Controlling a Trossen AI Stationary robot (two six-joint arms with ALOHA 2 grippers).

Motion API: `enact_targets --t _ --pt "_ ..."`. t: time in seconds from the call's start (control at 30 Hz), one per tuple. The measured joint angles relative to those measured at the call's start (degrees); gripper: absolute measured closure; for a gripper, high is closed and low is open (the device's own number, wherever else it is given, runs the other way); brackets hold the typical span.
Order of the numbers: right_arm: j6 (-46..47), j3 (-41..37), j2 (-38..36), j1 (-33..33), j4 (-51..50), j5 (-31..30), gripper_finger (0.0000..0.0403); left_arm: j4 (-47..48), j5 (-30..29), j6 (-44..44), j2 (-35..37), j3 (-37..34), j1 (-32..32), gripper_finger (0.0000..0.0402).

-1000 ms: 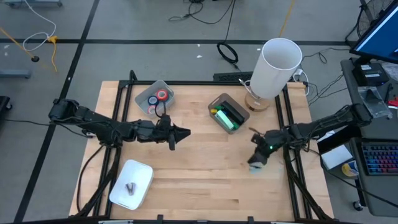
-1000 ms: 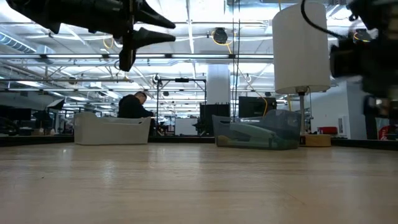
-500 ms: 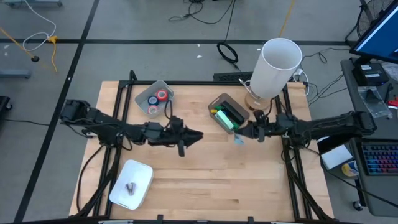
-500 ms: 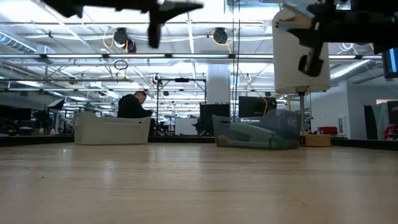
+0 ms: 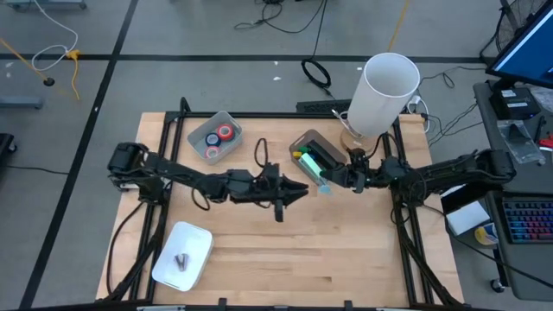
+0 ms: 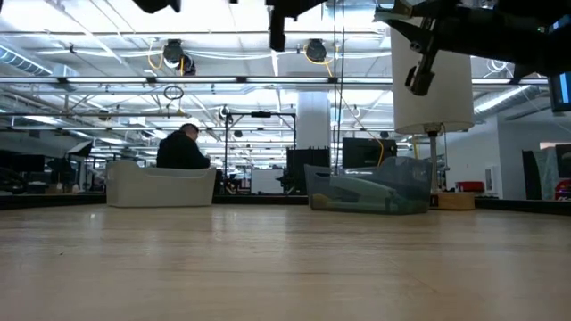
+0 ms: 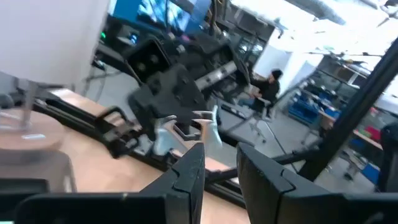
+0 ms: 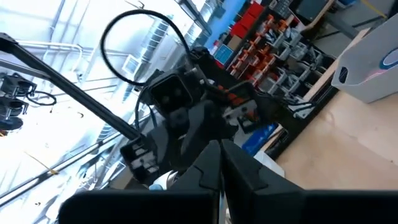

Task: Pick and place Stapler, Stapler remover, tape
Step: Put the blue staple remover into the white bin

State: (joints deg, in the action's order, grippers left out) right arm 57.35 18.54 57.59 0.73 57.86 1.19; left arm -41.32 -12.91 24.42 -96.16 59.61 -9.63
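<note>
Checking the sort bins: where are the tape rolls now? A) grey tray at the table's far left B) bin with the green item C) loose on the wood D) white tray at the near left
A: the tape rolls lie in the grey tray in the high view.

Left gripper [image 5: 298, 191] slightly parted, right gripper [image 5: 331, 178] closed, facing midair.

The right gripper's [image 8: 219, 163] two dark fingers meet closed, pointing at the other dark arm's gripper [image 8: 180, 118] above the pale wooden tabletop [image 8: 348, 143].
</note>
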Motion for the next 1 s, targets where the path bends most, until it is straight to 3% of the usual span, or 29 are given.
enact_targets --t 0.33,1.0 --pt "-1.8 2.9 2.0 0.0 0.6 0.1 0.0403 0.0 4.2 1.7 -6.7 6.7 0.0 0.0309" --pt "-2.4 3.2 2.0 0.0 -1.2 0.3 0.0403 -2.7 6.9 2.9 -6.8 6.7 0.8 0.0309"
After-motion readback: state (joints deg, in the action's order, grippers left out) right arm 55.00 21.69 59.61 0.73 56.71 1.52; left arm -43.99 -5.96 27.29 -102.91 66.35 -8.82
